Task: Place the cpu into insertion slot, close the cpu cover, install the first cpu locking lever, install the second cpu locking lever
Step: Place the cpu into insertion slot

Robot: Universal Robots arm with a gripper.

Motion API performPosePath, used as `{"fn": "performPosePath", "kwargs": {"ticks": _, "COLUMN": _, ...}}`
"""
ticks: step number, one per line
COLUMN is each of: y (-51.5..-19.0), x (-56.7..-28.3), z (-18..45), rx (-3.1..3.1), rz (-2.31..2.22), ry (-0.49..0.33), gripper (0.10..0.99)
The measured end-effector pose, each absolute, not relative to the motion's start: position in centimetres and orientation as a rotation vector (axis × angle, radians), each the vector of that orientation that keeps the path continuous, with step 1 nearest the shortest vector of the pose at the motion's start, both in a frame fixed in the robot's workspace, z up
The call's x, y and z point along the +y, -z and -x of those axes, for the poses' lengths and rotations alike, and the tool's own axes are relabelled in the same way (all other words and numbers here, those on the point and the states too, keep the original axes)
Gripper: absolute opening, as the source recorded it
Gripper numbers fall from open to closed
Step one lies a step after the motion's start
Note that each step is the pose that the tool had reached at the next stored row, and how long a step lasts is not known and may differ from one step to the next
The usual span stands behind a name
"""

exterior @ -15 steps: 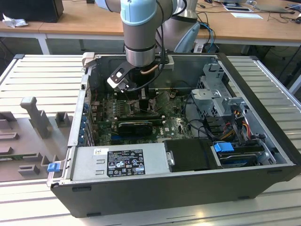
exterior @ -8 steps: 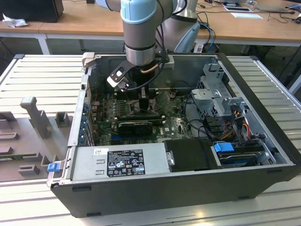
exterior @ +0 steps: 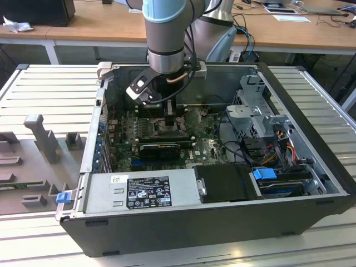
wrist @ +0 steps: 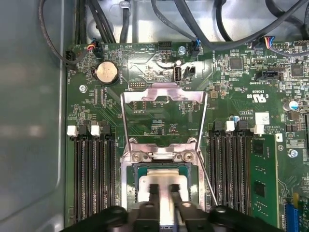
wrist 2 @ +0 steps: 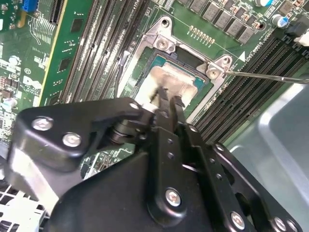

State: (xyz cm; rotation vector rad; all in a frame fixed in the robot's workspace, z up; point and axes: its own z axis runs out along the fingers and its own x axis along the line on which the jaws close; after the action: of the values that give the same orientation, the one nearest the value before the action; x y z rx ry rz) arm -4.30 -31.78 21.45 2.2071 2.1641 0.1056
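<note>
The cpu (wrist: 145,186) (wrist 2: 186,82), pale silver on top, lies flat in the insertion slot (wrist: 127,186) (wrist 2: 145,53) on the green board. My gripper (wrist: 165,189) (wrist 2: 169,99) (exterior: 169,117) hangs right over the chip's middle. Its two thin black fingers (wrist: 154,193) stand close together with only a narrow gap and nothing between them. The cpu cover (wrist: 164,94), a silver frame with a big window, is swung up and back from its hinge beside the slot. A thin wire lever (wrist: 207,179) (wrist 2: 270,76) sticks out loose along one side of the slot.
Long black memory slots (wrist: 94,174) (wrist: 231,169) run along both sides of the socket. The open computer case (exterior: 311,111) rings the board, with a power supply (exterior: 144,192), drive cage (exterior: 261,117) and cables (wrist: 193,19) around it.
</note>
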Motion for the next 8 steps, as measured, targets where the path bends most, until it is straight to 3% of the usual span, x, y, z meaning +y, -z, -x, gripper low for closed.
{"fn": "performPosePath", "kwargs": {"ticks": 2, "y": -21.63, "x": -31.78, "z": 4.30, "rx": 2.164, "rz": -2.207, "ry": -0.105, "gripper": 0.106}}
{"fn": "performPosePath", "kwargs": {"ticks": 8, "y": -22.50, "x": -31.78, "z": 4.30, "rx": 2.164, "rz": -2.207, "ry": -0.105, "gripper": 0.106}}
